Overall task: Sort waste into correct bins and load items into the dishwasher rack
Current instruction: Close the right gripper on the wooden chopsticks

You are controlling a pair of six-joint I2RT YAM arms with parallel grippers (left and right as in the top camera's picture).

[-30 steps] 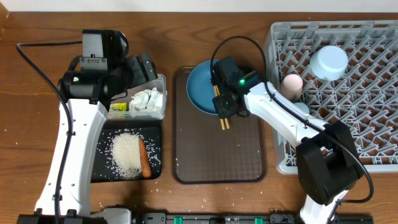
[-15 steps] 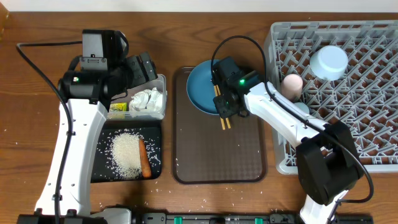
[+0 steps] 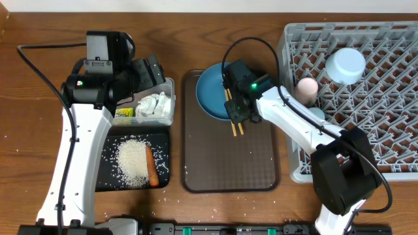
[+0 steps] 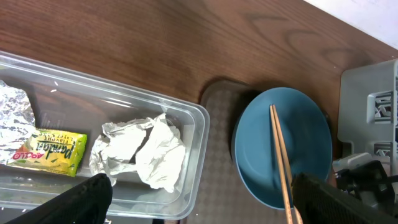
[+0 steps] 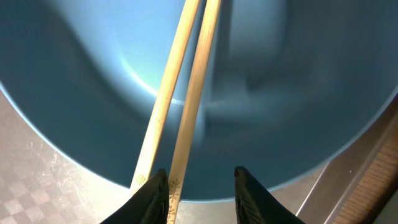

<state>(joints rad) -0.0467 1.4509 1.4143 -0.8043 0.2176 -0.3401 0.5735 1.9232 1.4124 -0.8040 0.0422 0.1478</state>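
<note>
The wooden chopsticks [image 3: 234, 120] lie side by side across the near rim of the dark blue plate [image 3: 210, 91], their ends on the brown tray. My right gripper [image 3: 238, 109] hovers low over them, open. In the right wrist view one chopstick [image 5: 194, 93] runs just inside the left fingertip [image 5: 157, 198]. The other passes under that fingertip, and the right fingertip [image 5: 249, 194] stands apart. My left gripper [image 3: 147, 70] is wide open above the clear tub [image 4: 198, 126], with nothing between its jaws. The tub holds the tissue [image 4: 149, 152], the wrapper [image 4: 51, 152] and the foil [image 4: 15, 114].
The black tray [image 3: 104, 163] in front of the tub holds rice [image 3: 132, 162] and the carrot [image 3: 151, 166]. The plate sits on the brown serving tray [image 3: 228, 160]. The grey rack [image 3: 392, 117] at the right holds the bowl [image 3: 345, 65], the pink cup [image 3: 307, 86] and the blue cup [image 3: 316, 113].
</note>
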